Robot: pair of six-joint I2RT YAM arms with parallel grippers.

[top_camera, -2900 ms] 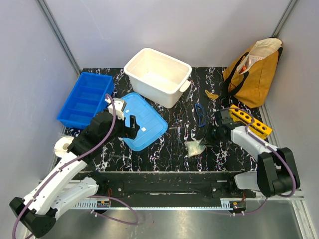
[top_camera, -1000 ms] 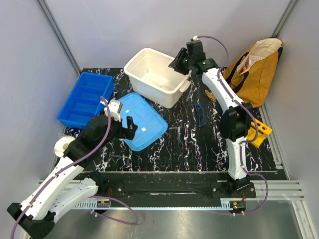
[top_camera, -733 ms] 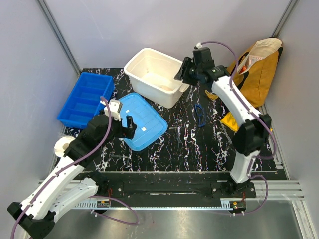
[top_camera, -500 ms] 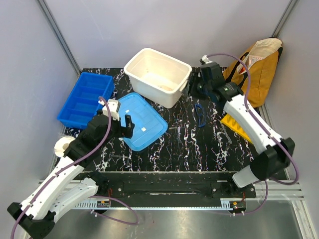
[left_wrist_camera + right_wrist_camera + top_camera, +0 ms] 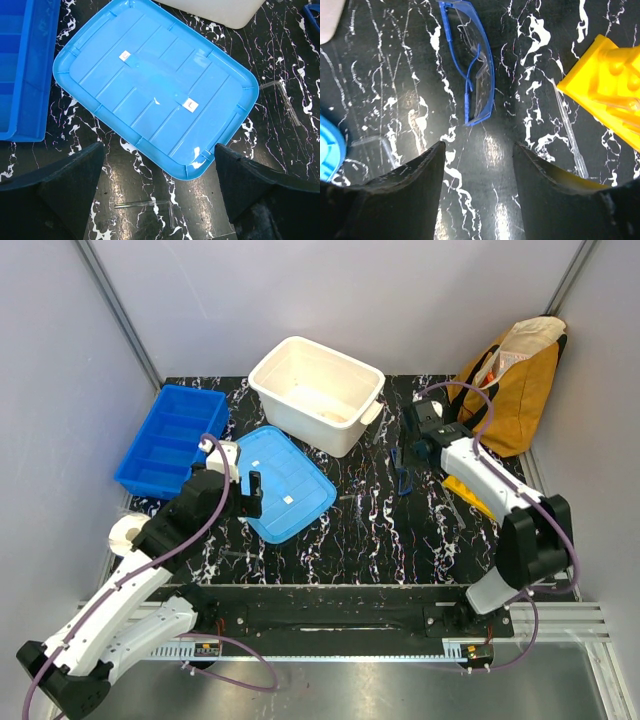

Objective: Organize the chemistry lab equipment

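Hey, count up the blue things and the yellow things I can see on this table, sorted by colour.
Blue: 3 (divided tray, lid, safety glasses)
Yellow: 2 (rack, bag)
Total: 5

Our right pincer (image 5: 408,448) over the blue-rimmed safety glasses (image 5: 402,482), our left pincer (image 5: 240,490) above the blue lid (image 5: 290,480), white tub (image 5: 316,392) behind
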